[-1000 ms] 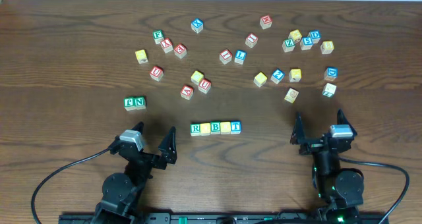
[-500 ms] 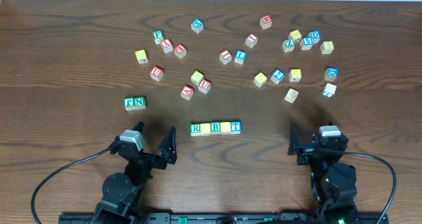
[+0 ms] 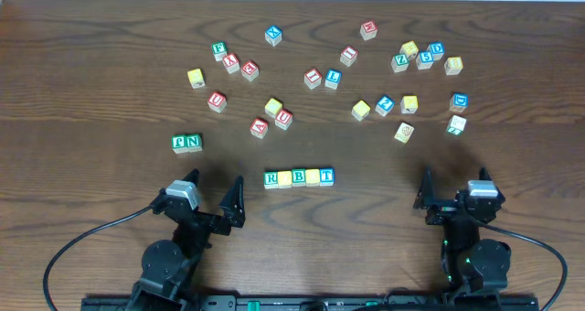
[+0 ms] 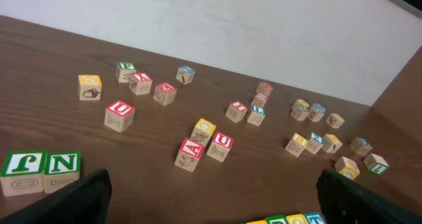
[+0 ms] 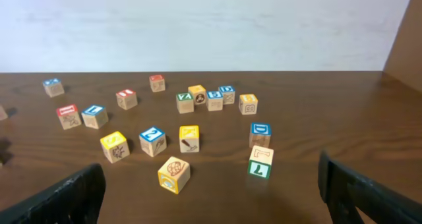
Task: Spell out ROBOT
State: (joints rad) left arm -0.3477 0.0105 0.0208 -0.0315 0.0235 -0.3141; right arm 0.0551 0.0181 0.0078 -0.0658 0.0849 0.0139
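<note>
A row of five letter blocks lies at the table's front middle: green R, yellow, green B, yellow, blue T, touching side by side. Its right end shows at the bottom edge of the left wrist view. My left gripper is open and empty, left of and just in front of the row; its fingers frame the left wrist view. My right gripper is open and empty at the front right, well away from the row, and it shows in the right wrist view.
Many loose letter blocks lie scattered across the far half of the table. A green pair sits front left. A yellow block and a green L block are nearest the right gripper. A pale wall stands behind the table.
My right gripper has shifted a little to the right and back toward its base, staying open. The left arm and the blocks have not moved.
</note>
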